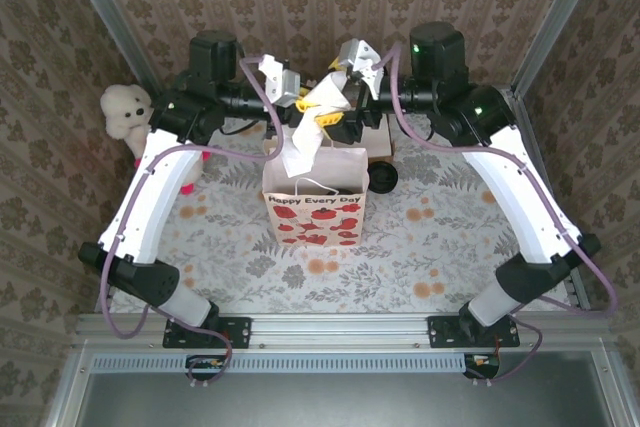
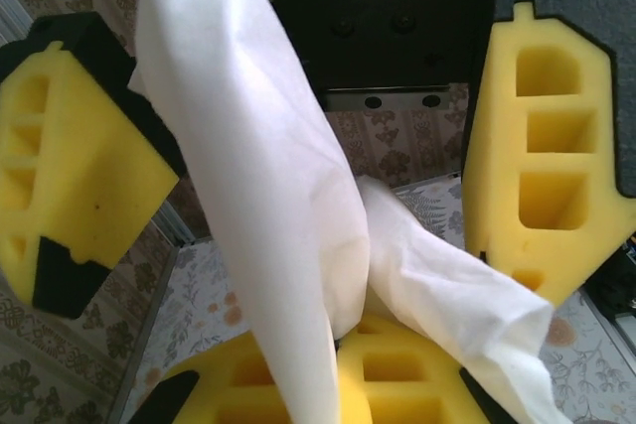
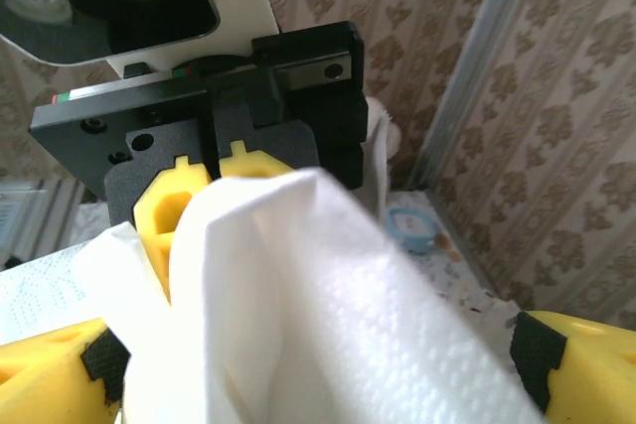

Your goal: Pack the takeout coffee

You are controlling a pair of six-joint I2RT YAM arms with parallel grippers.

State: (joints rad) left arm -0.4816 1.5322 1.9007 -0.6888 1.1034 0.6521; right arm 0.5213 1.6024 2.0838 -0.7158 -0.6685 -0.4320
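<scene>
the left gripper (image 1: 303, 104) is pinched tight on a white napkin (image 2: 258, 196) above the paper bag (image 1: 315, 209). the right gripper (image 1: 337, 119) gapes wide beside it, holding nothing. whether the takeout coffee is in the bag cannot be told. best to clear the right fingers, then lower the napkin centred over the bag's mouth.

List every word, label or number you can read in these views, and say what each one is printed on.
"Happy Every Day": black lettering across the front of the white paper bag, above its red pattern, seen from the top camera.
White paper napkin: plain, no print to read.
Nothing else legible in either wrist view.
</scene>
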